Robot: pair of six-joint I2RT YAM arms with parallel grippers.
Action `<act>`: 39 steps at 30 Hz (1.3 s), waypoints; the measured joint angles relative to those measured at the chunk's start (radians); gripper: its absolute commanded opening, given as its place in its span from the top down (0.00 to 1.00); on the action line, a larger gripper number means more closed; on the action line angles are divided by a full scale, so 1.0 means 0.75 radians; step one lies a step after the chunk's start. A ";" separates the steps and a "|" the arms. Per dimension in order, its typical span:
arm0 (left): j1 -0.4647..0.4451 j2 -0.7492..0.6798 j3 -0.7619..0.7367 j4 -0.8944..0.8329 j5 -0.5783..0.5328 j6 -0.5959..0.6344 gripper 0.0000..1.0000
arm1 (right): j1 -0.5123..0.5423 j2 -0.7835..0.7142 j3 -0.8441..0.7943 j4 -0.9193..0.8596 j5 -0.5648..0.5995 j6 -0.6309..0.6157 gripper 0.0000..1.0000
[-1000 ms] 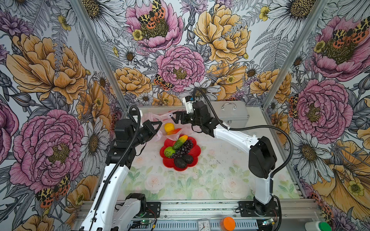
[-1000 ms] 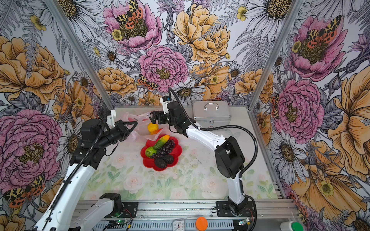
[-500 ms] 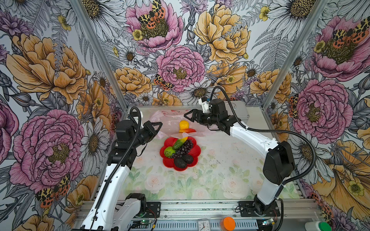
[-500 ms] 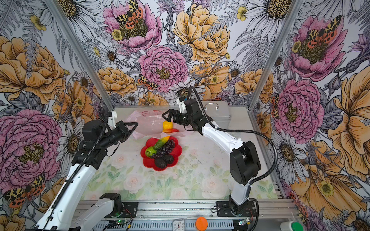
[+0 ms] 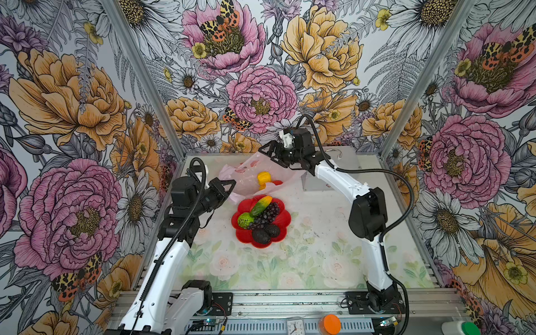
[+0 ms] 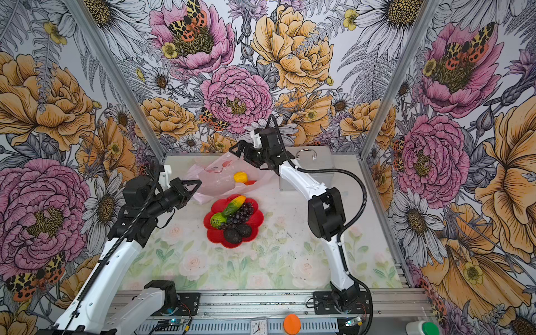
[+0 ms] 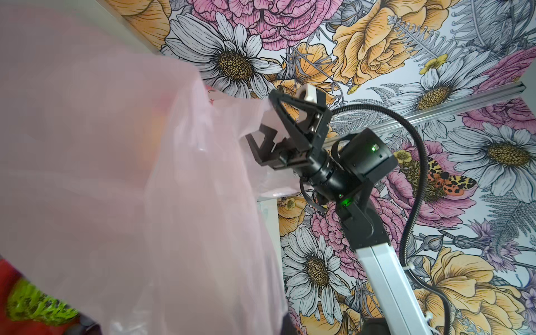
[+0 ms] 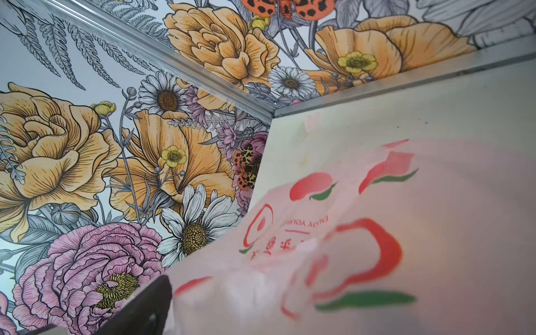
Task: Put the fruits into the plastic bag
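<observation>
Jaws apart: right pincer (image 5: 271, 158) over upper right of plastic bag (image 5: 246, 181); fruits (image 5: 266, 213) on plate (image 5: 287, 216) lie below-left, frame centre; left pincer (image 5: 229, 187) clamped on bag edge.

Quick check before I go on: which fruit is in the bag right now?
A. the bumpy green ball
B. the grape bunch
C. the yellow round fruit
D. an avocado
C: the yellow round fruit lies inside the plastic bag, while the grape bunch, bumpy green ball and avocados all sit on the red plate.
</observation>
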 measured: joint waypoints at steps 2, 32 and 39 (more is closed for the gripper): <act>-0.006 -0.024 -0.025 -0.001 -0.012 0.000 1.00 | 0.000 0.156 0.251 0.002 -0.022 0.064 0.00; -0.006 0.055 -0.062 0.072 -0.074 -0.026 1.00 | 0.040 -0.253 -0.203 0.312 -0.834 0.566 0.00; -0.006 0.050 -0.063 0.071 -0.075 -0.035 1.00 | 0.039 -0.265 -0.109 0.249 -0.838 0.477 0.00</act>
